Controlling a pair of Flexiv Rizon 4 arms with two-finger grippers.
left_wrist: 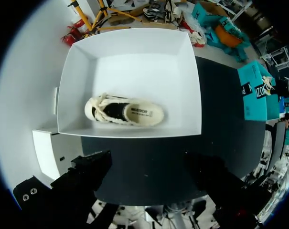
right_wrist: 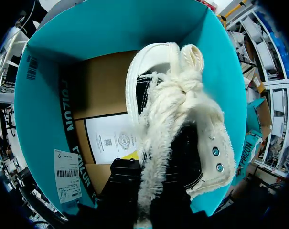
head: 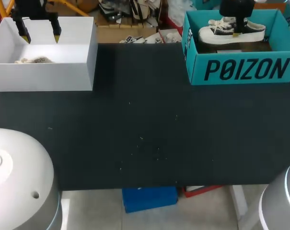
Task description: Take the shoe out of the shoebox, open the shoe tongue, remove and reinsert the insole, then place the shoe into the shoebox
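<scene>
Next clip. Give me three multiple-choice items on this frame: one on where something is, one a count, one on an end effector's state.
1. Where is the left end effector?
A. Over the teal box
B. Over the white box
C. Over neither box

2. How many shoeboxes stand on the table?
A. One
B. Three
C. Two

3. The left end effector is:
A. open, with nothing in it
B. shut on a shoe
C. shut on a box wall

Answers:
1 B: in the head view its yellow tips hang above the white box's open top.
2 C: only the white box and the teal box are on the table.
3 A: its two tips stand apart with nothing between them.
</scene>
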